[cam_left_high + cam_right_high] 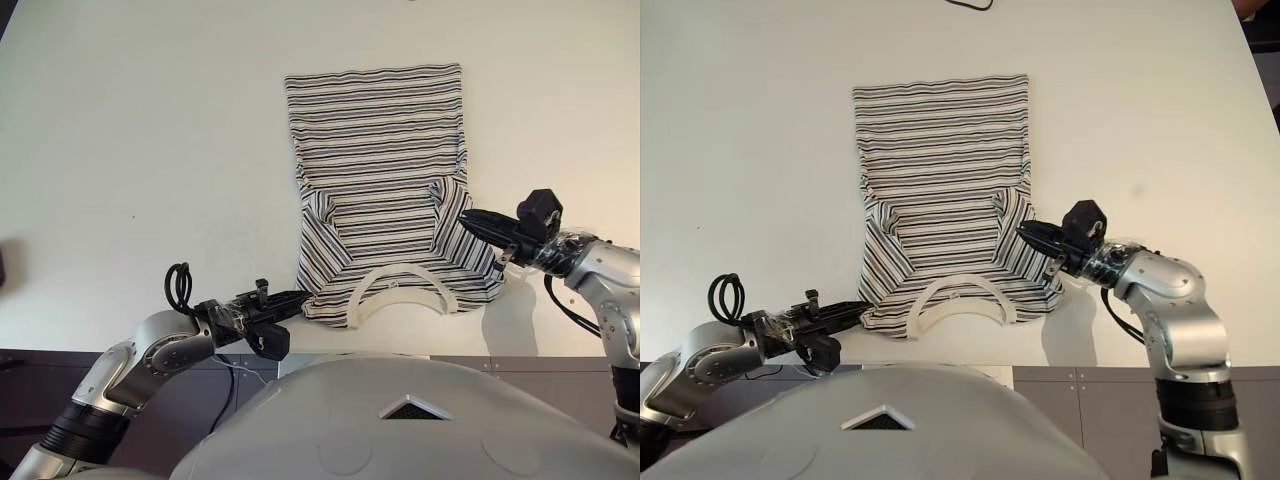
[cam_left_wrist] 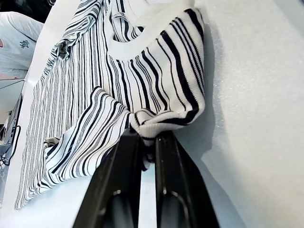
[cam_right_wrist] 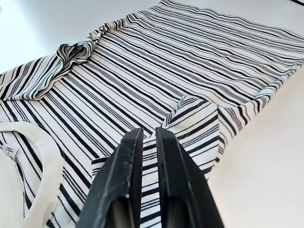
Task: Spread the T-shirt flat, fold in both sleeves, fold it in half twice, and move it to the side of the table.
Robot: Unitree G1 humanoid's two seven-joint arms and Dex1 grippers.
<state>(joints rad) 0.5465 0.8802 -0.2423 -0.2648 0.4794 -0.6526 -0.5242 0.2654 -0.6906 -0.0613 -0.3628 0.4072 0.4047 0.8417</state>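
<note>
T-shirt: one striped T-shirt (image 1: 380,150), lying on the white table (image 1: 150,150) in front of the robot and a little to its right.
Long axis: runs straight away from the robot, so the garment reads as a tall narrow rectangle.
Heading: the white collar (image 1: 400,271) points toward the robot, close to the near table edge. The straight hem (image 1: 372,75) lies at the far end.
Sleeves: two, both turned inward onto the body. The left sleeve (image 1: 325,235) and the right sleeve (image 1: 450,215) show as slanted stripe panels on either side of the chest (the stripes there run diagonally against the level ones of the body).
Lie of the cloth: mostly flat, with small puckers along the side edges about halfway up.
Left gripper: one, low over the table at the shirt's near-left shoulder corner (image 1: 303,295). In the left wrist view its two black fingers (image 2: 128,156) are pressed onto a bunched fold of striped fabric, which stands up between them.
Right gripper: one, at the inner edge of the folded right sleeve (image 1: 468,220), pointing toward the robot's left. It is a little above the cloth, and no fabric is caught in it.
Spacing: the two grippers are well apart, with the collar between them.
Cord: one dark cord (image 1: 970,4) at the far table edge, well clear of the hem.
</note>
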